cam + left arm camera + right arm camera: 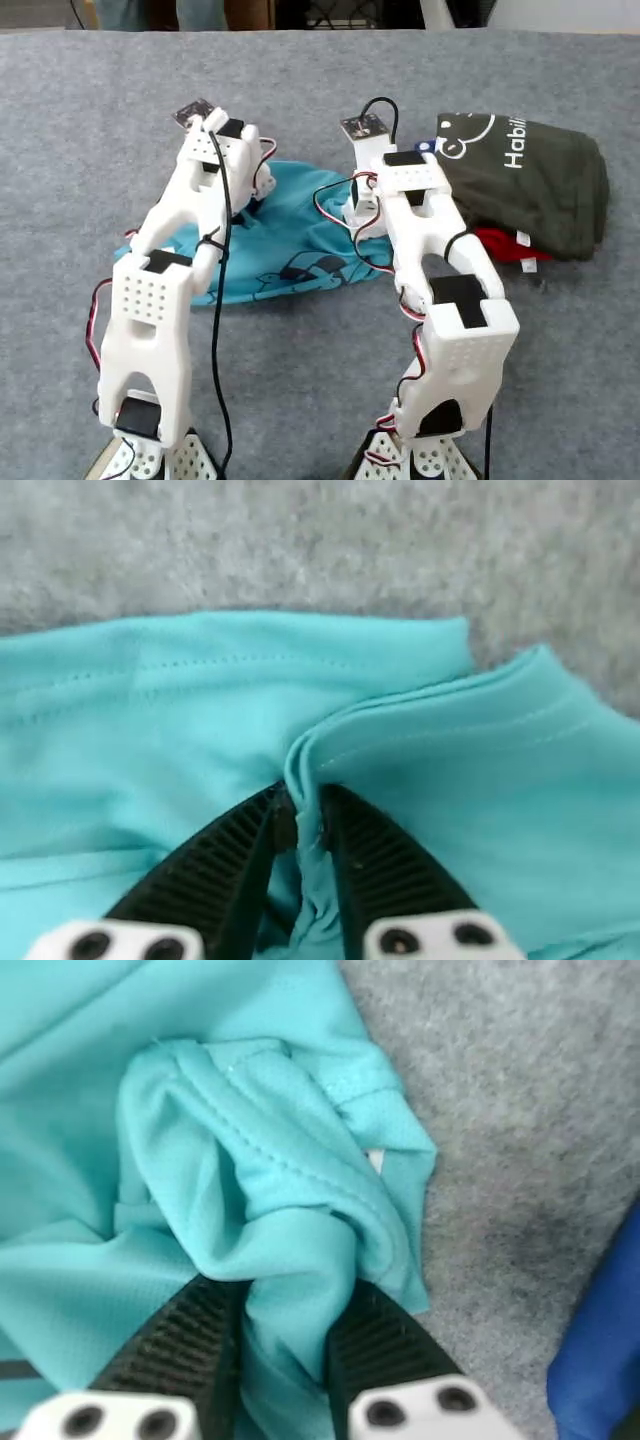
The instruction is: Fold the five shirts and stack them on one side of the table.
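This looks like a robotics lab or workshop bench. The table (60, 100) is covered in grey felt-like fabric and carries two white plastic arms with perforated, printed-looking shells, the left arm (150, 320) and the right arm (465, 335). Thin red wires (92, 320) and a black cable (222, 300) run exposed along the arms. Small bare circuit boards (362, 126) sit at the wrists.
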